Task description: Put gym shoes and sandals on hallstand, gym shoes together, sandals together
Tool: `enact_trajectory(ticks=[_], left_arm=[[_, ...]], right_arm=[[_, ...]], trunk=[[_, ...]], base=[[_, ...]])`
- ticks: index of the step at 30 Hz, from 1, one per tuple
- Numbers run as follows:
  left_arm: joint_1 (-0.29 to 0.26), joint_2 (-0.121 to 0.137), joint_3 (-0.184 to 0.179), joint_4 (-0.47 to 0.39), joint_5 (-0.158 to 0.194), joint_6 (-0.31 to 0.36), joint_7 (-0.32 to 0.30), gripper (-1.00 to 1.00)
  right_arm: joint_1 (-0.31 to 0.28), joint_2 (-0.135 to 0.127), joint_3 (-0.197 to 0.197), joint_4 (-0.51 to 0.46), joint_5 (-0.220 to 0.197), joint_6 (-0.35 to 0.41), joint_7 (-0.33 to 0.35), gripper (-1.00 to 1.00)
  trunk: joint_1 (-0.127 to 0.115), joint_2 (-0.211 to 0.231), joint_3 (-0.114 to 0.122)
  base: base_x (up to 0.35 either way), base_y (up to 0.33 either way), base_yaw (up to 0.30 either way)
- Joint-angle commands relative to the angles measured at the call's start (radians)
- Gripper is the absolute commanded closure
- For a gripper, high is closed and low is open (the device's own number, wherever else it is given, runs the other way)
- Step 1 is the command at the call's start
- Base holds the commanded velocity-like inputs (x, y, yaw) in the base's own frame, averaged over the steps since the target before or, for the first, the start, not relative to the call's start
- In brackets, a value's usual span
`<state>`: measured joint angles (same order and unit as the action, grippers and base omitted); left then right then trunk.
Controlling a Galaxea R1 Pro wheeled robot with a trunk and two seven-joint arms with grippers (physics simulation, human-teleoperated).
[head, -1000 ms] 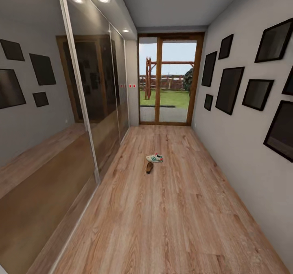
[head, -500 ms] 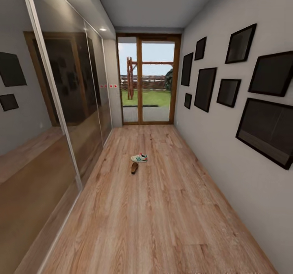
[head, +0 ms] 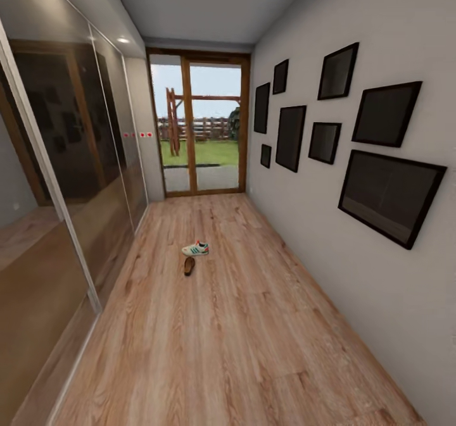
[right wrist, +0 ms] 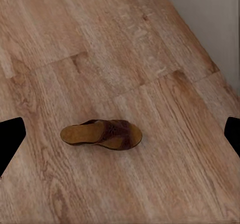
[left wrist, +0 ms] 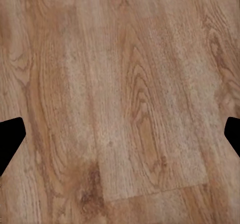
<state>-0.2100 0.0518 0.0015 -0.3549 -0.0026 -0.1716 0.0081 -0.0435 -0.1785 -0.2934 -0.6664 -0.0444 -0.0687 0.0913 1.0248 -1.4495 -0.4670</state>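
Wood-grain corridor floor | gym shoe beside sandal, mid-corridor | second sandal under right wrist | fingers' state: cannot tell

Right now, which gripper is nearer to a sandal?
Right. The right gripper looks down on a sandal lying on the floor; the left gripper has just bare floor planks below it.

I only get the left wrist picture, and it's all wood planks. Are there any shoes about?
Observer: Yes. In the head view a white gym shoe lies on the corridor floor, far ahead.
Operator: Just that one?
Observer: A brown sandal lies close beside it, on the nearer side.
Operator: Anything by the other arm?
Observer: The right wrist view has a strappy sandal flat on the planks, near a grey wall; same one or not, I cannot tell.
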Motion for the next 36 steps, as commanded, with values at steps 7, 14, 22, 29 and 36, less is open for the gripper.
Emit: enact_trajectory(ticks=[7, 14, 22, 29, 36], left_arm=[[0.0, 0.001, 0.0, -0.002, -0.004, -0.003, 0.0, -1.0], [0.0, 0.016, 0.0, -0.008, -0.006, -0.003, 0.0, -1.0], [-0.001, 0.046, 0.001, -0.014, 0.002, -0.008, 0.001, -1.0], [-0.001, 0.052, 0.0, 0.001, 0.013, -0.128, -0.009, -1.0], [-0.002, 0.021, -0.005, 0.058, 0.01, -0.176, -0.013, -1.0]], right_arm=[[-0.001, 0.001, -0.004, 0.001, -0.005, -0.006, 0.008, -1.0], [-0.001, 0.001, -0.004, 0.001, -0.005, -0.007, 0.008, -1.0], [-0.001, 0.001, -0.004, 0.001, -0.005, -0.007, 0.008, -1.0], [-0.001, 0.002, -0.004, 0.001, -0.005, -0.008, 0.008, -1.0], [-0.001, 0.002, -0.004, 0.001, -0.005, -0.007, 0.008, -1.0]], trunk=[[0.0, 0.0, -0.001], [0.0, 0.0, -0.001], [0.0, 0.0, -0.001], [0.0, 0.0, -0.001], [0.0, 0.0, -0.001]], base=[[0.085, 0.151, -0.29], [0.013, 0.023, -0.29], [0.002, 0.003, -0.29], [0.0, 0.0, -0.29], [0.0, 0.0, -0.29]])
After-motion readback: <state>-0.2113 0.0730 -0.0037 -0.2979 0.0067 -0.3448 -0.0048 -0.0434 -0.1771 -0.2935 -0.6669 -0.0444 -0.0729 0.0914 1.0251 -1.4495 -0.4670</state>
